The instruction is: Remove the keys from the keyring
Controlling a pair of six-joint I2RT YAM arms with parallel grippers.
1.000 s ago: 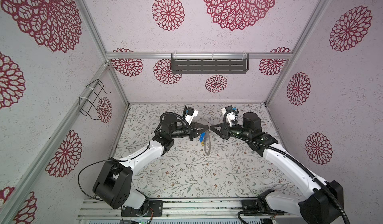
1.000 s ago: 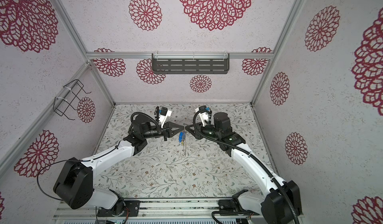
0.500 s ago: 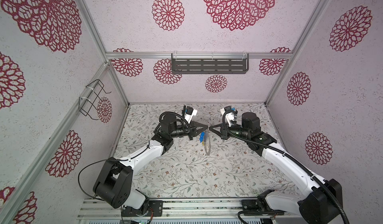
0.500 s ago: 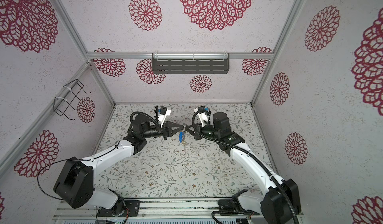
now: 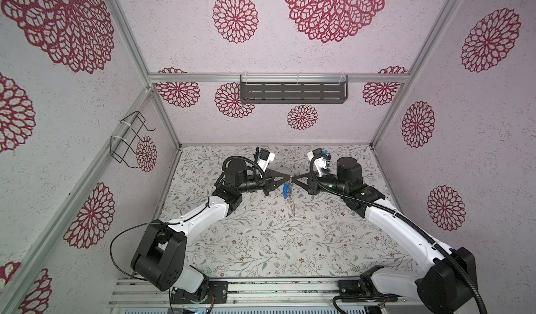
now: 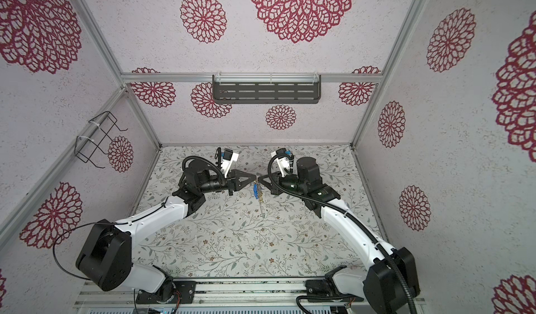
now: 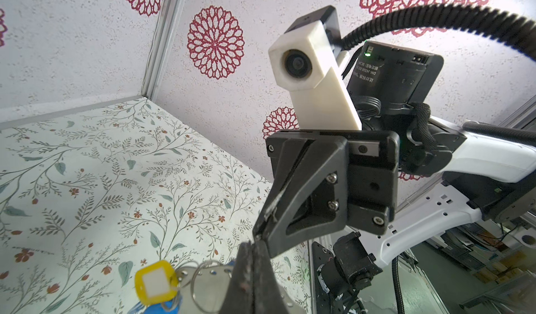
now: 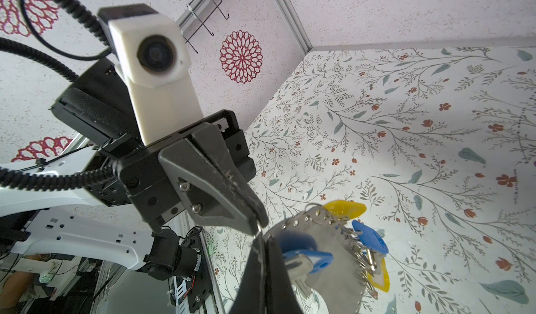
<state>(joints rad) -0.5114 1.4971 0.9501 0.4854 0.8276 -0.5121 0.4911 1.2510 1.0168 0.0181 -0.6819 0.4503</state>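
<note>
In both top views my left gripper (image 5: 289,178) and right gripper (image 5: 293,178) meet tip to tip above the middle of the floral table. Both are shut on the top rim of the keyring (image 5: 293,203), which hangs edge-on below them. Blue keys (image 5: 285,190) dangle beside it. The right wrist view shows the grey round keyring (image 8: 327,257) with small holes along its rim, carrying yellow keys (image 8: 343,208) and blue keys (image 8: 368,237). Its rim runs into my shut right gripper (image 8: 262,240). The left wrist view has a yellow key (image 7: 156,282) beside my shut left gripper (image 7: 255,248).
A dark slotted shelf (image 5: 293,92) hangs on the back wall and a black wire rack (image 5: 129,139) on the left wall. The floral table (image 5: 261,240) lies well below the hanging keys. Both arms' bases stand at the front rail.
My right gripper's jaws have closed beside the left gripper's tip. Both arms have hardly moved, and the keys hang where they did.
</note>
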